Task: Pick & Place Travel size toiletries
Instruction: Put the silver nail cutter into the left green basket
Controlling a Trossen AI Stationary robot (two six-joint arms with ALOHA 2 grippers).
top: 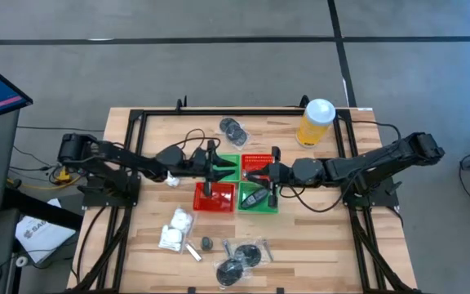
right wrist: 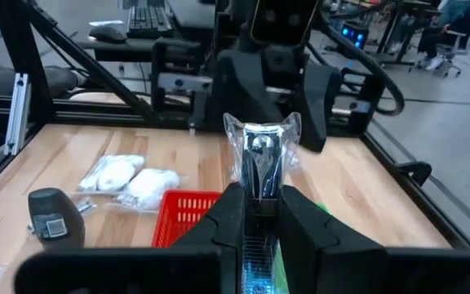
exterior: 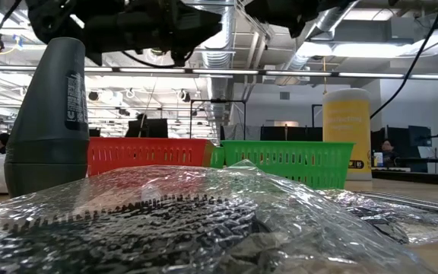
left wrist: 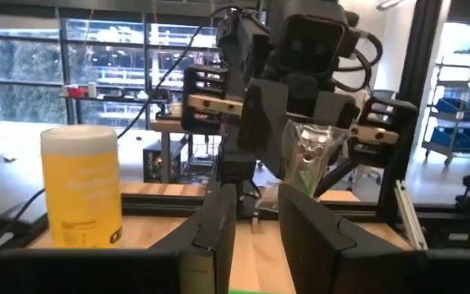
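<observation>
Grippers meet at mid-frame over the baskets (top: 237, 184), and we read it as a handover from right to left. In the right wrist view, the right gripper (right wrist: 261, 204) pinches a wrapped nail clipper upright between its fingers, clear wrap flaring above them; we judge it is held up for the left gripper to take. In the high view that gripper (top: 261, 174) hangs right of centre, above the seam between the red and green baskets. The left gripper (top: 217, 170) faces it from left of centre; its fingers (left wrist: 219, 224) stand slightly apart with nothing between them, so we take it as moving in to take the item. Other toiletries lie loose at lower centre: white packets (top: 175, 229), discs (top: 243, 261) and a thin tube (top: 192, 251), probably staged near the front for easy reach. A clear pack of discs sits at upper centre. A yellow cup (top: 316, 121) stands at upper right, out of the way.
</observation>
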